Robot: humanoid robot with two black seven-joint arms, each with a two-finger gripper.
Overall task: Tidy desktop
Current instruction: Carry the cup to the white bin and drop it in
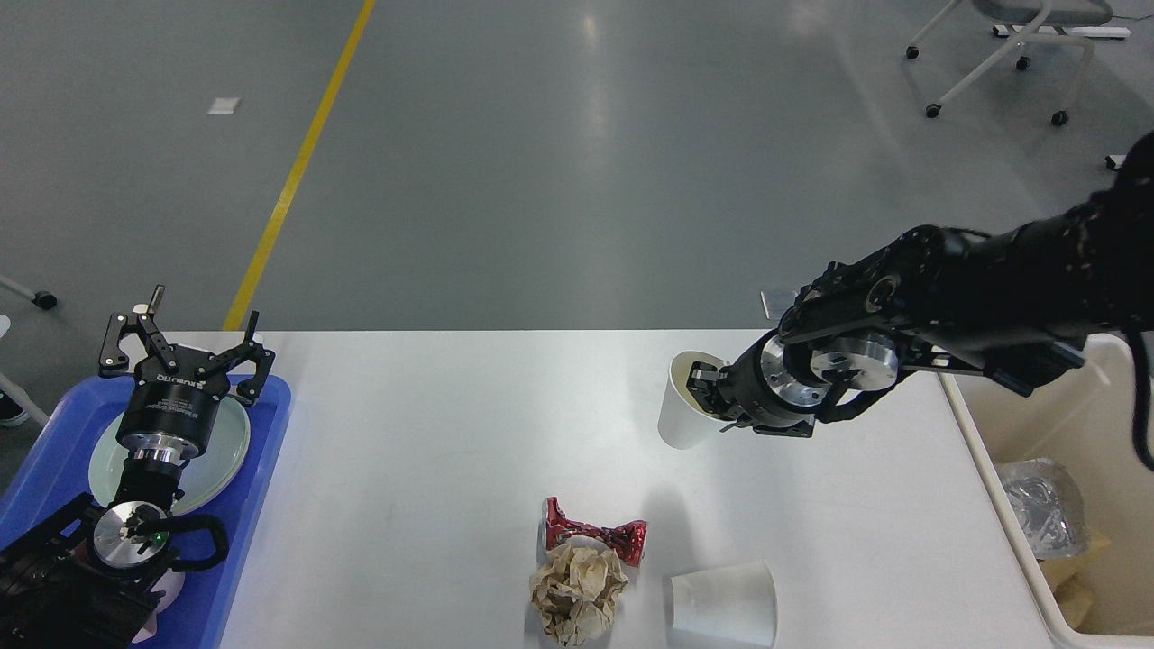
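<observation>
The right gripper holds a white paper cup by its rim, one finger seemingly inside the mouth, jaws closed narrow on the wall. The cup hangs above the desk in the right-centre of the frame, tilted, its mouth up and toward the gripper, its base down-left.

The relation that matters: the cream-white bin lies to the right of the jaws, at the right edge of the frame, already holding crumpled rubbish. The cup sits on the gripper's far side from the bin, so I judge the arm must carry it rightward past the desk edge before letting go.

The left gripper hovers with jaws wide and empty over a pale plate in the blue tray at lower left, well apart from everything.

On the desk at lower centre lie a red crushed wrapper, a brown crumpled paper ball touching it, and a second paper cup on its side, all nearer the right arm.
</observation>
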